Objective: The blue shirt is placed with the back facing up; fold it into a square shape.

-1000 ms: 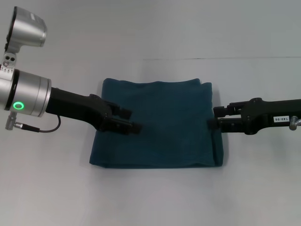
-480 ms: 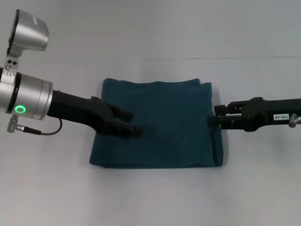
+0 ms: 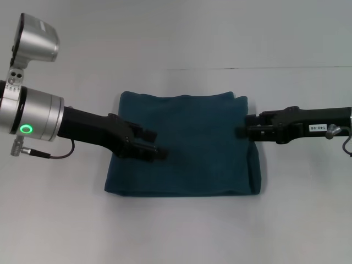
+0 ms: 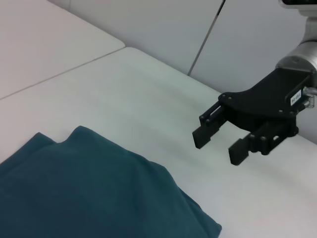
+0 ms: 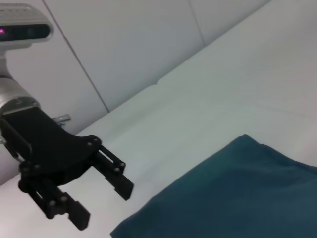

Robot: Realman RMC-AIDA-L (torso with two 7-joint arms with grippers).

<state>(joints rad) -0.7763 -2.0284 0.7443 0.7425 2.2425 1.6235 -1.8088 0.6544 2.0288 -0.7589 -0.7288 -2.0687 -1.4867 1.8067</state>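
The blue shirt (image 3: 187,146) lies folded into a rough square in the middle of the white table; it also shows in the left wrist view (image 4: 84,188) and the right wrist view (image 5: 233,193). My left gripper (image 3: 154,143) is open and empty over the shirt's left part; it shows open in the right wrist view (image 5: 102,197). My right gripper (image 3: 241,132) is at the shirt's right edge. The left wrist view shows it (image 4: 219,146) open, empty and lifted above the table beside the shirt.
The white table (image 3: 176,231) surrounds the shirt on all sides. A seam (image 3: 264,68) runs across the table behind the shirt. A black cable (image 3: 60,154) hangs under my left forearm.
My right gripper has moved toward the far side and slightly left along the shirt's right edge. My left gripper has hardly moved. The shirt lies as before.
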